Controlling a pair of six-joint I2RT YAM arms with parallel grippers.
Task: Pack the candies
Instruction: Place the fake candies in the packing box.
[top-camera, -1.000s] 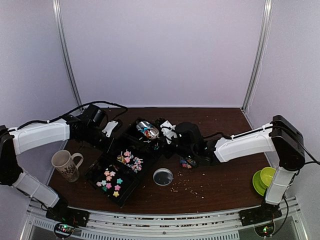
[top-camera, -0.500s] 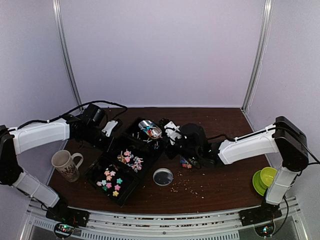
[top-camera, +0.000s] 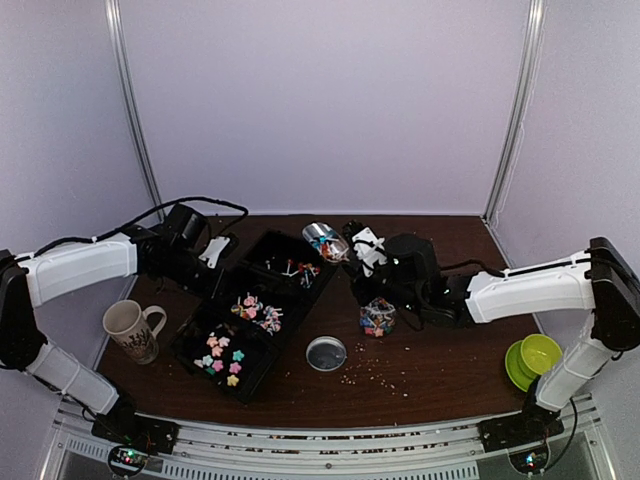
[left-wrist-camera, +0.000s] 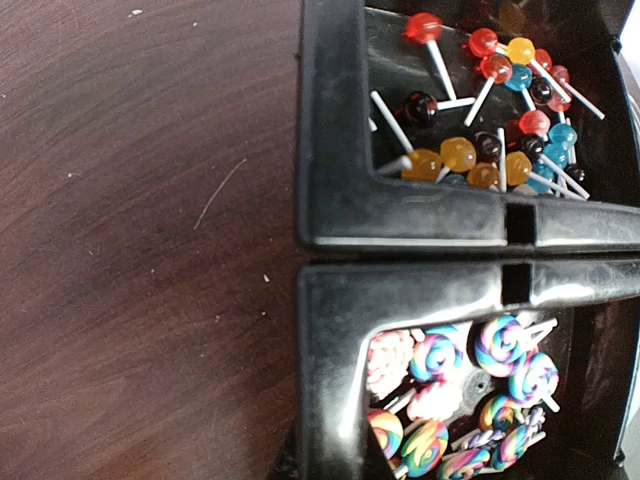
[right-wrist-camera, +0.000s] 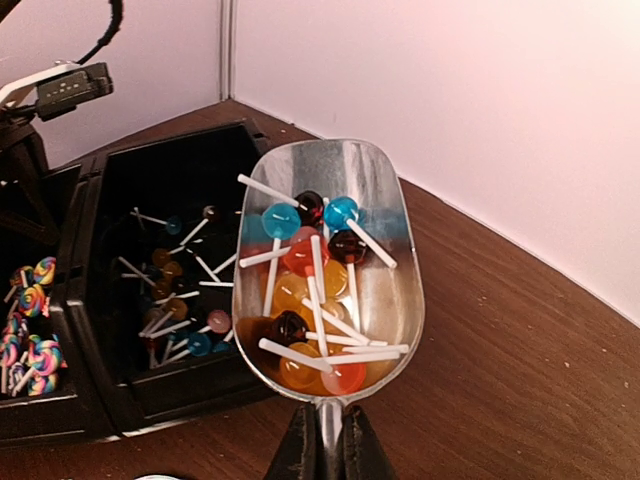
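The right end effector (right-wrist-camera: 322, 447) is clamped on the handle of a metal scoop (right-wrist-camera: 320, 170), held up near the tray's (left-wrist-camera: 335, 150) far corner with candies (right-wrist-camera: 300, 255) in its bowl. More candies lie in the tray's three compartments and in a small jar (top-camera: 377, 317) on the surface (top-camera: 440, 360); the left end effector (top-camera: 216, 253) sits closed at the tray's left rim

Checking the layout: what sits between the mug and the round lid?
The black tray of candies lies between the mug and the lid, seen in the top view.
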